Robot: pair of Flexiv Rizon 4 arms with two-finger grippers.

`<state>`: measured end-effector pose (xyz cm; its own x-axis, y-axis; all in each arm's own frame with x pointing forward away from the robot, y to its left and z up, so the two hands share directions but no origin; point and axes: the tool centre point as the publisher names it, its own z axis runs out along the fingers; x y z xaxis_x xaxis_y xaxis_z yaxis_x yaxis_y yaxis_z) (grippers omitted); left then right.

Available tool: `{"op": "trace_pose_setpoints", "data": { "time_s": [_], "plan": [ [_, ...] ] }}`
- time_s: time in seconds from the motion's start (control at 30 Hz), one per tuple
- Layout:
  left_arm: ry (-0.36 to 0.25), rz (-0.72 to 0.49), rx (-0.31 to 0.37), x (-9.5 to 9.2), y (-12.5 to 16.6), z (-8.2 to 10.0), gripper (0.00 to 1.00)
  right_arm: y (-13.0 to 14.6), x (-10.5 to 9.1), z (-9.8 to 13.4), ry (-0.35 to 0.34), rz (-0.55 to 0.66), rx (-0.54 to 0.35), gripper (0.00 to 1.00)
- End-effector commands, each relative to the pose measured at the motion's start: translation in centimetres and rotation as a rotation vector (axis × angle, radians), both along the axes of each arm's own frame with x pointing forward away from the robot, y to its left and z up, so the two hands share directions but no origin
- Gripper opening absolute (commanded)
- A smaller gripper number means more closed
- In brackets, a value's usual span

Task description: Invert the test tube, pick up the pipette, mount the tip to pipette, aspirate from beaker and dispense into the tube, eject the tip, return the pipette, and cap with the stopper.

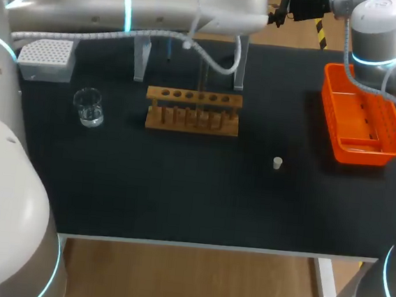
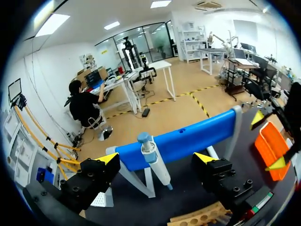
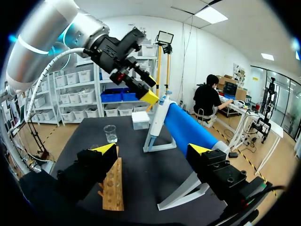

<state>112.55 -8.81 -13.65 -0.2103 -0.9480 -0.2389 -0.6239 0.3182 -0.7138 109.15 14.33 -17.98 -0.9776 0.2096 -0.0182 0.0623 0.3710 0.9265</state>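
Non-task stuff here: black table (image 1: 179, 196) with a wooden rack (image 1: 193, 111) just off centre toward 12 o'clock, a row of holes along its top. There's an orange bin (image 1: 366, 152) out at 2 o'clock near the edge and a white box (image 1: 47, 57) with a dotted top at 10. Past the rack at 12 is a stand (image 2: 188, 139), blue bar on pale legs
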Motion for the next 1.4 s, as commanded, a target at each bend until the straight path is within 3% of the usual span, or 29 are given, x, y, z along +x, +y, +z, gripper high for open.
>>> {"op": "trace_pose_setpoints", "data": {
  "time_s": [0.03, 0.23, 0.63, 0.83, 1.07, 1.23, 1.4],
  "plan": [
    [-0.121, -0.371, -0.209, -5.0, 1.9, 1.6, 1.0, -0.1, 0.1, 0.1, 0.002, 0.003, -0.002, 1.0],
    [-0.146, -0.578, -0.265, -7.4, 1.9, 2.7, 1.0, -0.1, 0.1, 0.1, 0.002, 0.003, -0.002, 1.0],
    [-0.201, -0.93, -0.334, -10.5, -0.1, 4.1, 1.0, -0.1, 0.1, 0.1, 0.002, 0.003, -0.002, 1.0],
    [-0.236, -0.987, -0.337, -13.6, -0.8, 4.2, 1.0, -0.1, 0.1, 0.1, 0.002, 0.003, -0.002, 1.0],
    [-0.243, -1.026, -0.337, -18.3, -2.6, 2.5, 1.0, -0.1, 0.1, 0.1, 0.002, 0.003, -0.002, 1.0],
    [-0.232, -1.022, -0.339, -19.6, -2.7, 1.0, 1.0, -0.1, 0.1, 0.1, 0.002, 0.003, -0.002, 1.0],
    [-0.218, -1.047, -0.351, -19.7, -3.0, -0.3, 1.0, -0.1, 0.1, 0.1, 0.002, 0.003, -0.002, 1.0]
  ]
}}
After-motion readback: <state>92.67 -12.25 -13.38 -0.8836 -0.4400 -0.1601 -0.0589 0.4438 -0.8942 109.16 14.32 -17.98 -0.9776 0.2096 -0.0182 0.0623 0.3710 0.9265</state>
